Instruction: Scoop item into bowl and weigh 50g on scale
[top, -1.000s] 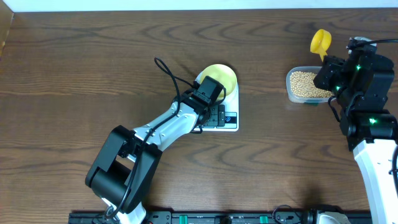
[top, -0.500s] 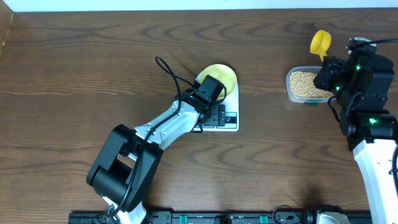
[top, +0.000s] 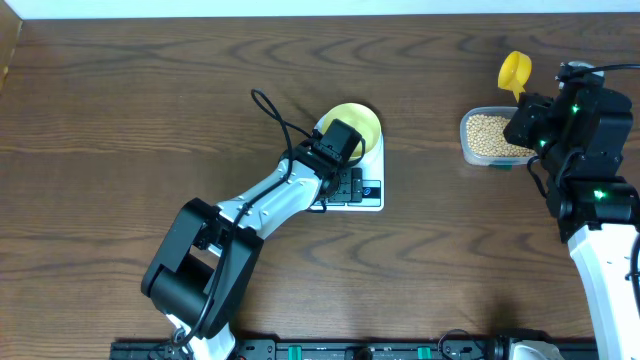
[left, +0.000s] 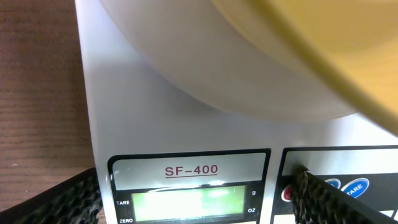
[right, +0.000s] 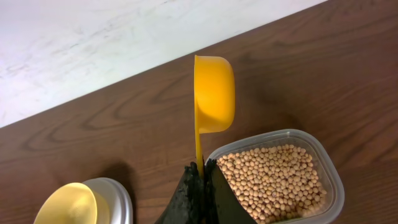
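The pale yellow bowl stands on the round platform of the white scale. My left gripper hovers open just over the scale's front panel. In the left wrist view its fingertips straddle the lit display, with the bowl looming behind. My right gripper is shut on the thin handle of a yellow scoop, which it holds upright. The scoop hangs above the far edge of the clear tub. That tub holds the tan beans.
The dark wooden table runs to a pale wall at the back. The left arm lies diagonally from the front edge to the scale. The right arm stands at the right edge, beside the tub.
The left gripper has stayed still over the scale. The right gripper and scoop have not moved.
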